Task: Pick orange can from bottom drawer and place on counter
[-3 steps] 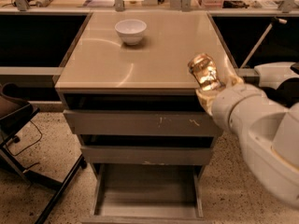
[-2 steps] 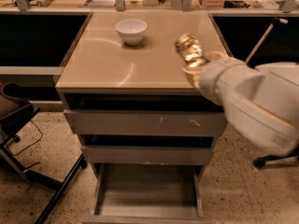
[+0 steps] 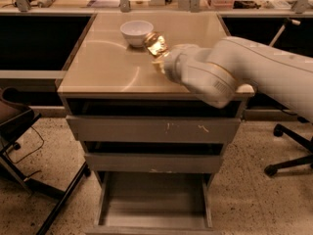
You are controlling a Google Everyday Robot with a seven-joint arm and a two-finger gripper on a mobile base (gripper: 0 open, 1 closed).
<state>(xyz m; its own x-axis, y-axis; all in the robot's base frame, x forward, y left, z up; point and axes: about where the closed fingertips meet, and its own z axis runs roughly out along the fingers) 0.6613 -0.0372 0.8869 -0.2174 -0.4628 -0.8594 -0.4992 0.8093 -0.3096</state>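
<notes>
the gripper is over the middle of the counter, at the tip of the white arm that reaches in from the right side, and it is clamped on the orange can, which sticks out from its end toward the back left. the fingers themselves are mostly hidden behind the bulky wrist, so only a yellowish edge of them shows beneath the can. the can is tilted rather than upright, its shiny, dented side catching the light, and it sits just beside the white bowl, to the bowl's right; whether the two touch, and whether the can's lower end rests on the beige surface, cannot be told from this angle. the bowl stands upright toward the back of the counter. the arm's thick forearm crosses the counter's right edge and hides part of it. under the counter the grey cabinet shows a drawer front with white scratches and a second plain front below it, both pulled out slightly. the bottom drawer is pulled far out at floor level, its grey floor and low side walls in view. behind the counter runs a long desk with cables and papers. a dark chair stands at the left, and the wheeled base of another chair at the right on the speckled floor.
</notes>
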